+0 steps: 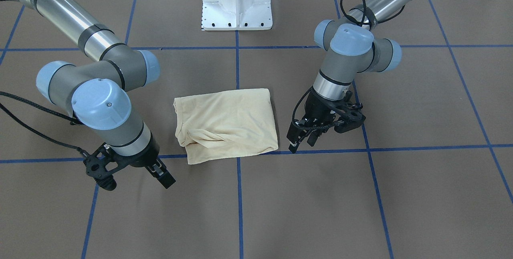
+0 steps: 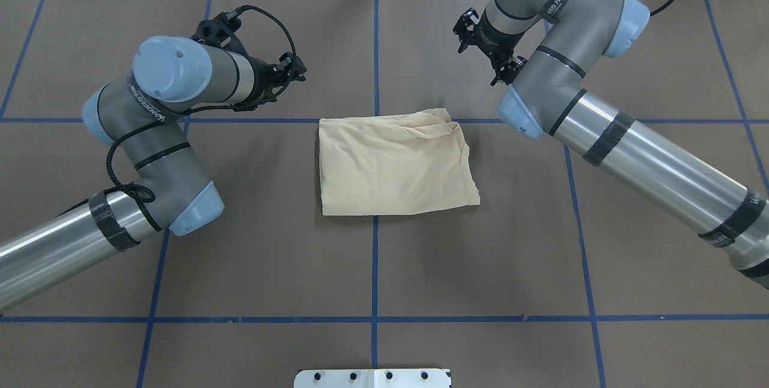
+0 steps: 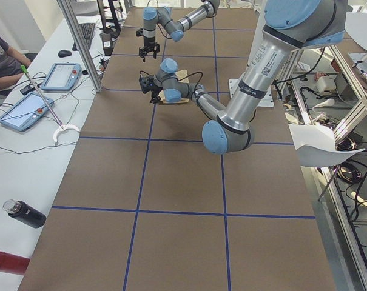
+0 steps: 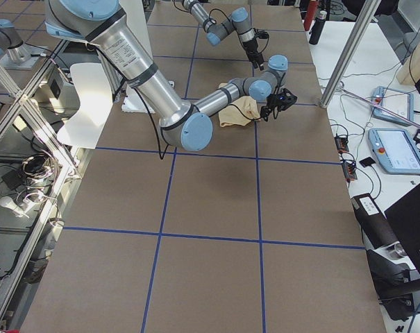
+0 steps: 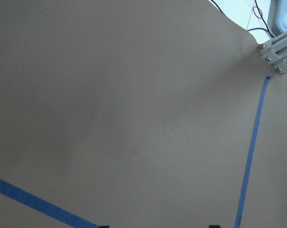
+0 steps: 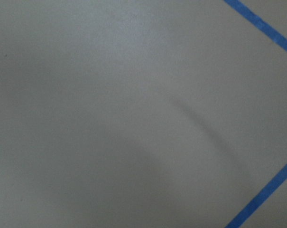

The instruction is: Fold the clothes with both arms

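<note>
The clothes (image 1: 228,124) are a pale cream-yellow shirt folded into a rough rectangle at the table's middle, also seen in the overhead view (image 2: 393,166). One bunched fold runs along its far-right corner (image 2: 429,124). My left gripper (image 1: 301,142) hangs just beside the shirt's edge, apart from it, fingers spread and holding nothing. My right gripper (image 1: 166,178) sits off the shirt's other side near a blue tape line, seen edge-on, open and empty. Both wrist views show mostly bare brown table.
The white pedestal base (image 1: 237,0) stands at the robot's side of the table. Blue tape lines (image 2: 375,268) grid the brown surface. A side bench holds tablets (image 3: 60,76) and a black bottle (image 3: 25,213), with a person (image 3: 1,54) seated there.
</note>
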Controlling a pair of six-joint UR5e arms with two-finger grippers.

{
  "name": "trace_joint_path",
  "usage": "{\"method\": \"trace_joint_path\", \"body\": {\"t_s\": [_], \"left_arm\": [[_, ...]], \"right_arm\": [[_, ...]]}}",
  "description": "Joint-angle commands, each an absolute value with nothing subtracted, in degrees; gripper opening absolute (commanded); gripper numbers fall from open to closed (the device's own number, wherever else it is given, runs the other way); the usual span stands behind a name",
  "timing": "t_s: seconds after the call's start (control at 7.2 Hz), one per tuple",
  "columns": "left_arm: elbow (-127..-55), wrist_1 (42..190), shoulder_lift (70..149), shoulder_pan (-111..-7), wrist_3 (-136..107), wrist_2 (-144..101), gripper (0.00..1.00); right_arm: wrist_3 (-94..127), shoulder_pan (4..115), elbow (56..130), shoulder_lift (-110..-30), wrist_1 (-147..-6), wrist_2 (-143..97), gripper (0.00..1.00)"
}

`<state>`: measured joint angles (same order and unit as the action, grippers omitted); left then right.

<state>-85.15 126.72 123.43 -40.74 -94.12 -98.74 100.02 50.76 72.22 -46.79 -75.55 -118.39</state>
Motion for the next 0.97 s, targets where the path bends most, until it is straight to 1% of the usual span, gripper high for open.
{"method": "trace_joint_path", "body": {"t_s": [0.0,0.14,0.28,0.42,0.56,0.83], "left_arm": [[-88.66,126.39,120.17,-43.92,-81.63,-105.51,0.76],[-92.16,126.30,116.23,-46.47,-72.60,-108.69,0.76],[-93.94,126.04,113.23,-49.80,-64.16,-111.59,0.80],[-94.91,125.95,109.72,-54.62,-53.98,-116.15,1.00],[-94.92,125.86,106.47,-60.15,-42.91,-120.45,1.00],[-93.61,125.60,99.44,-71.67,-18.13,-126.97,1.00]], "right_arm": [[88.83,55.52,75.04,-51.65,-75.59,-121.53,1.00],[80.33,58.77,77.76,-55.68,-75.85,-124.25,1.00],[72.76,62.37,79.26,-58.68,-75.85,-126.02,1.00],[64.94,65.71,80.06,-61.67,-75.94,-128.56,1.00],[56.16,69.92,80.24,-64.14,-76.11,-130.41,1.00],[36.93,76.61,82.26,-71.51,-76.90,-132.79,1.00]]}}
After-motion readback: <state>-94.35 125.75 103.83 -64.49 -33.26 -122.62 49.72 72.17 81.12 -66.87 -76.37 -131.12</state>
